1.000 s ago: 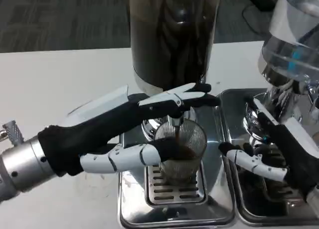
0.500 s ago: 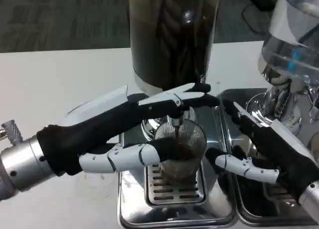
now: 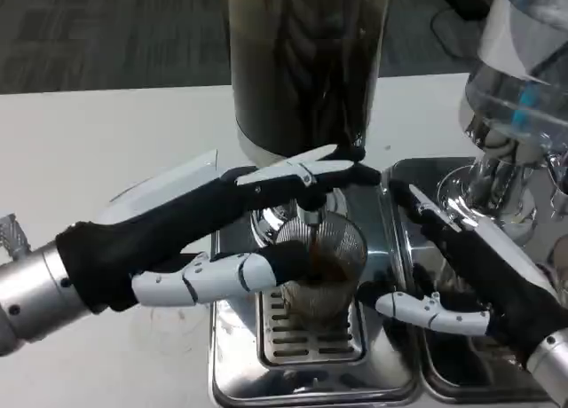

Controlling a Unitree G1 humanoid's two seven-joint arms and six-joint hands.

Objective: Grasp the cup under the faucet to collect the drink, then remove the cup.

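A clear ribbed cup point(image 3: 321, 268) stands on the slotted grate of a steel drip tray point(image 3: 232, 377) in the middle of the scene, directly under the faucet point(image 3: 309, 215) of a tall dark drink dispenser point(image 3: 306, 62) at the far side of the white table point(image 3: 106, 151). A thin dark stream runs from the faucet into the cup, which holds some brown drink in its lower part. The left hand point(image 3: 222, 239) reaches in from the left and is at the faucet, above the cup: its upper fingers point(image 3: 297, 170) stretch out straight over the faucet area above the cup's rim, while its lower digit is in the air above the cup, its black tip not touching the glass. The hand is not gripping the cup: the upper fingers look extended above the rim, not wrapped round the glass. The right hand point(image 3: 466, 279) comes in from the near right, over a second steel tray point(image 3: 404, 173) just right of the first. Its fingers are spread apart and hold nothing; one lower finger point(image 3: 426, 308) points left toward the cup, its tip close to the right side of the glass but seemingly apart from it. A second dispenser with a clear vessel point(image 3: 524, 80) stands at the far right
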